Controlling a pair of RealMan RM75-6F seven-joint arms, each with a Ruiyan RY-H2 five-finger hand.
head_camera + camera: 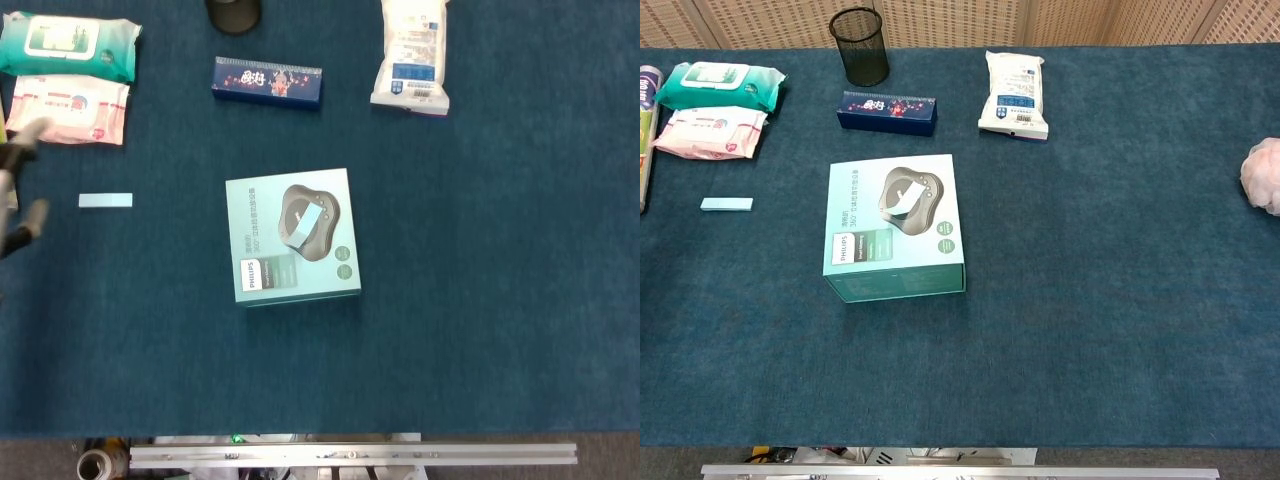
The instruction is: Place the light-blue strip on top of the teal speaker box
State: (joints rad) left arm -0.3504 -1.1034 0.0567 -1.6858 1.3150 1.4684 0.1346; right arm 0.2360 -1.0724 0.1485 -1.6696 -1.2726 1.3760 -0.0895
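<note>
The teal speaker box [262,240] [855,240] lies flat in the middle of the table. A light-blue strip [305,224] [902,199] rests on its lid, over the printed speaker picture. A second light-blue strip [105,200] [726,204] lies on the cloth to the left of the box. Only blurred fingertips [26,137] of my left hand [18,180] show at the far left edge of the head view, spread apart and holding nothing. The chest view shows no hand. My right hand is out of sight.
Two wipe packs [68,45] [68,110] lie at the back left, with a dark blue carton [267,82], a black mesh cup [860,46] and a white pouch [411,57] along the back. A pink fluffy object [1264,176] sits at the right edge.
</note>
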